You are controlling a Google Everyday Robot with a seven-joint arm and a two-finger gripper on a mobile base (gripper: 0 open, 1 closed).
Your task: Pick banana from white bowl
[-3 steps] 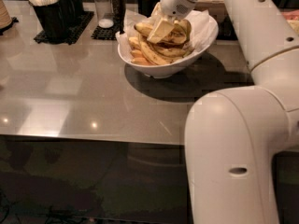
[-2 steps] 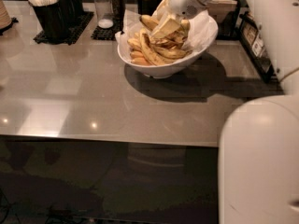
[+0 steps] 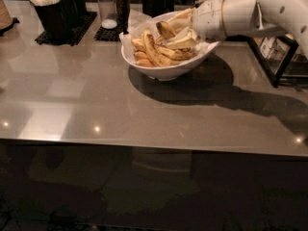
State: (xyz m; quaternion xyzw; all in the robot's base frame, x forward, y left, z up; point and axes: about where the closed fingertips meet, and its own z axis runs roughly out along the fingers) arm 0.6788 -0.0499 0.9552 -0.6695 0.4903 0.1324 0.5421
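Bananas (image 3: 153, 49) lay heaped in the white bowl (image 3: 163, 72) on the desk (image 3: 86, 105), long axes mostly left-to-right. The end effector (image 3: 185, 36) sat on the pile's right side; whether it gripped anything could not be told.

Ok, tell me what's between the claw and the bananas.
Nothing. In the camera view the claw is down in the white bowl, right against the bananas.

Cream gripper (image 3: 188, 32) over white bowl (image 3: 163, 73), yellow bananas (image 3: 151, 50)
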